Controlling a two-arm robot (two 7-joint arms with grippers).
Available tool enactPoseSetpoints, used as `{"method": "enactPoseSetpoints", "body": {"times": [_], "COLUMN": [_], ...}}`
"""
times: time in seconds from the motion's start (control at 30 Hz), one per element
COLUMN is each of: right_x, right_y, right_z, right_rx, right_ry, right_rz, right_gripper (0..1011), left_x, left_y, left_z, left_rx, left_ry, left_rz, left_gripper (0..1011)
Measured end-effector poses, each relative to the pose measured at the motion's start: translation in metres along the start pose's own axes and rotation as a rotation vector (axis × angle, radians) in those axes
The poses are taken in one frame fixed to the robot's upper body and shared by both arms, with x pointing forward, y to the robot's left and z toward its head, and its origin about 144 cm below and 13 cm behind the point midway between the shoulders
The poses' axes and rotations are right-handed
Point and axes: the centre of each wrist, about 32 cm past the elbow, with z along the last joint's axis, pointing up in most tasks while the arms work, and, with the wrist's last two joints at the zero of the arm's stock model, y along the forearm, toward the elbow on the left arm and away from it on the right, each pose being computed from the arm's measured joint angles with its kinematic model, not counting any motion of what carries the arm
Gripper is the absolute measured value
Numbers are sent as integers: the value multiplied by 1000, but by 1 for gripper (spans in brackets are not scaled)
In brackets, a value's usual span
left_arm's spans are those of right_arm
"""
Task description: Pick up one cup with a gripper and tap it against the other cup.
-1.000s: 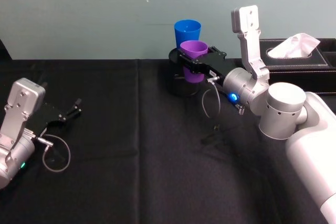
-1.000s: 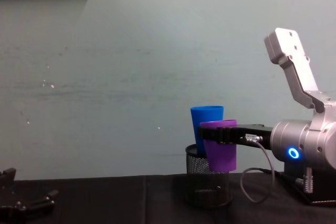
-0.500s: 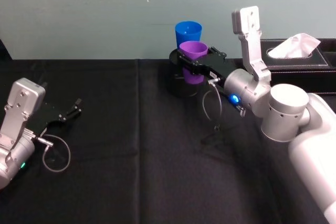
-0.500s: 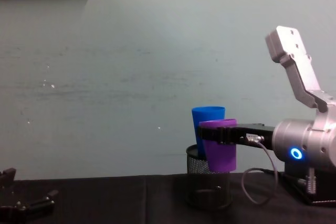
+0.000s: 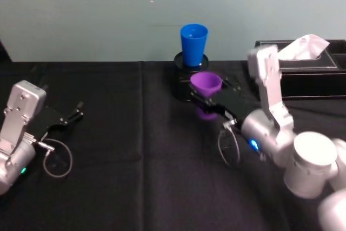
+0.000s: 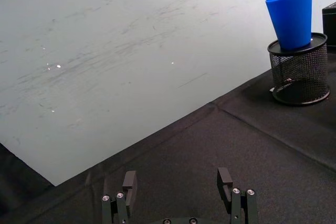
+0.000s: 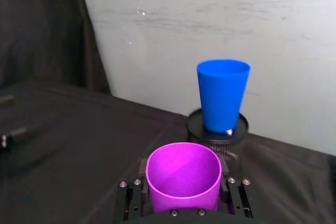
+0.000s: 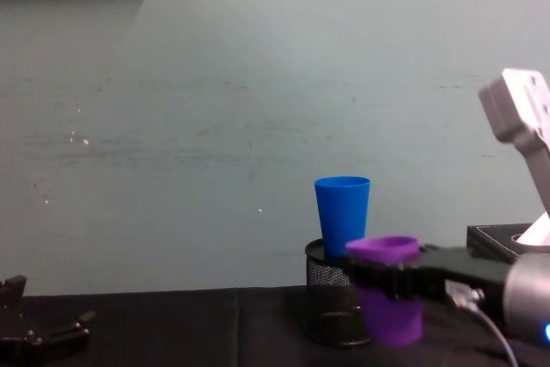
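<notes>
1. The right gripper [image 5: 212, 105] is clamped on the purple cup [image 5: 206, 88], upright; the cup is held near the tabletop's [image 5: 135, 160] far edge, clear of the blue cup [image 5: 193, 45].
2. The blue cup stands upright on the black mesh cylinder [image 6: 299, 74] at the far edge.
3. The left gripper [image 6: 178, 190] rests near the left edge, fingers spread, holding nothing.

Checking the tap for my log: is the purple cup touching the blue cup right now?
No. In the right wrist view the purple cup, held in the right gripper, sits apart from the blue cup on the mesh holder.
</notes>
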Motion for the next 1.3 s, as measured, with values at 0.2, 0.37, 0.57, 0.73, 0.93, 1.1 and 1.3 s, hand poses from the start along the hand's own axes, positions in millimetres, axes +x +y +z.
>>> {"method": "enactPoseSetpoints", "body": {"times": [0.2,0.37,0.57,0.73,0.93,1.1,1.3], "right_x": [-14,-20,-21,-21,-21,-21,-23], "right_y": [-17,-17,-14,-12,-11,-12,-21], "right_z": [-31,-55,-76,-82,-84,-80,-60], "right_rx": [36,44,64,67,64,65,72], "right_ry": [-42,-40,-22,-11,-1,3,3], "right_rz": [-48,-62,-64,-54,-46,-48,-58], "right_gripper": [731,731,731,731,829,961,1002], "left_x": [0,0,0,0,0,0,0], "left_y": [0,0,0,0,0,0,0], "left_z": [0,0,0,0,0,0,0], "left_rx": [0,0,0,0,0,0,0], "left_ry": [0,0,0,0,0,0,0], "left_rz": [0,0,0,0,0,0,0], "left_gripper": [1000,1000,1000,1000,1000,1000,1000]}}
